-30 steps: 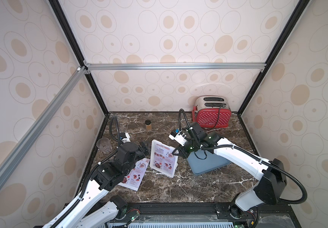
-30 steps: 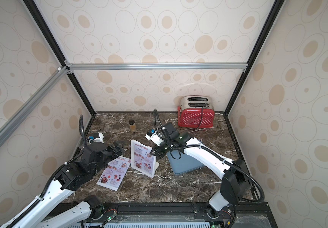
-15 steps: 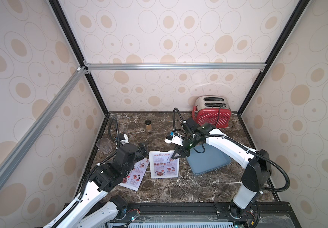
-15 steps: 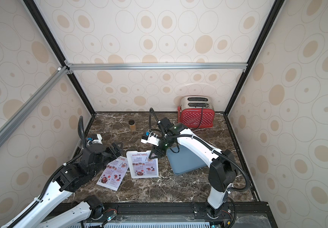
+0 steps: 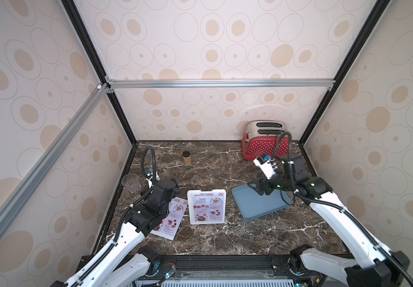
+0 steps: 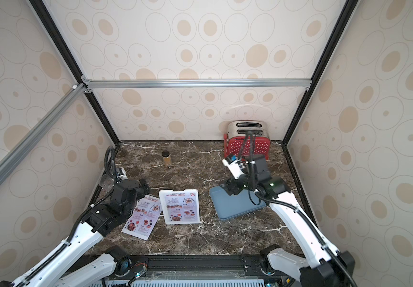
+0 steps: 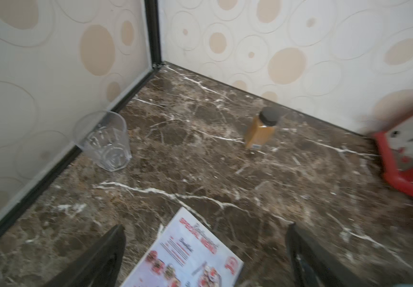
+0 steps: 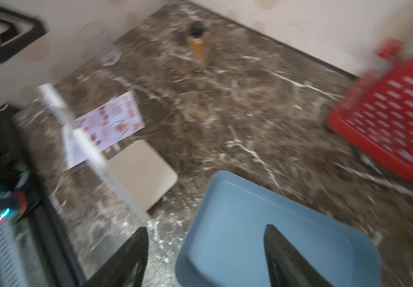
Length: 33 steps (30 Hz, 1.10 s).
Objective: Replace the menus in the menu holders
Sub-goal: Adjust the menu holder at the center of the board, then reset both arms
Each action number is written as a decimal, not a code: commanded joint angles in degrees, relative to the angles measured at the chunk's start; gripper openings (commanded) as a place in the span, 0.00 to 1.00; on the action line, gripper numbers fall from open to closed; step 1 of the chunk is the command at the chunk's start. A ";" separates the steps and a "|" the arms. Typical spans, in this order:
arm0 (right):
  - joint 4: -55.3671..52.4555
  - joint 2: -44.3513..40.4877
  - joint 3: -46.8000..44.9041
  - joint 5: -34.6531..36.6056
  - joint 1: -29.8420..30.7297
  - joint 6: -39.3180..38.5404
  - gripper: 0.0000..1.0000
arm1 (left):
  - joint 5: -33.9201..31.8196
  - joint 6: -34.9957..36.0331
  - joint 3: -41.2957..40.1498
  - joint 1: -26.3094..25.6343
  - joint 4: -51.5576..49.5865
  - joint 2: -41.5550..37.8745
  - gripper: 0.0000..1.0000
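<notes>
From my seat the menu holder (image 5: 207, 223) stands near the middle of the surface (image 5: 225, 238), its face turned toward the robot and a framed menu (image 5: 206, 207) showing in it. The right wrist view is smeared, but its pale foot (image 8: 140, 174) shows behind the face. The loose menu (image 5: 173, 220) lies flat to the holder's left, its nearest corner just beside the holder's left edge. I cannot tell whether they touch. My left hand (image 7: 205, 226) hangs over the far edge of that sheet with its fingers (image 7: 111, 251) spread wide and nothing between them. My right hand (image 8: 206, 228) hovers above the far-left part of the blue tray (image 5: 262, 207), fingers parted and holding nothing. A strip of bare surface separates the tray's left edge from the holder's right edge. There is open room across the front of the surface and in the middle stretch toward the back wall. The clutter keeps to the edges: a clear cup (image 5: 130, 183) against the left wall, a spice jar (image 5: 186, 159) near the back, and a red toaster (image 5: 265, 146) in the back right corner.
</notes>
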 commanded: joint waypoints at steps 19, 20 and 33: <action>87.00 28.67 -36.75 13.43 -16.74 7.11 0.82 | 29.08 38.73 -20.38 26.30 76.96 38.72 0.99; 79.04 26.37 -34.75 16.27 -16.80 7.51 0.85 | 28.79 38.06 -20.15 26.69 78.87 39.99 0.99; 76.59 26.83 -33.52 18.61 -15.70 6.91 1.00 | 24.73 34.39 -16.66 28.07 71.28 39.63 0.99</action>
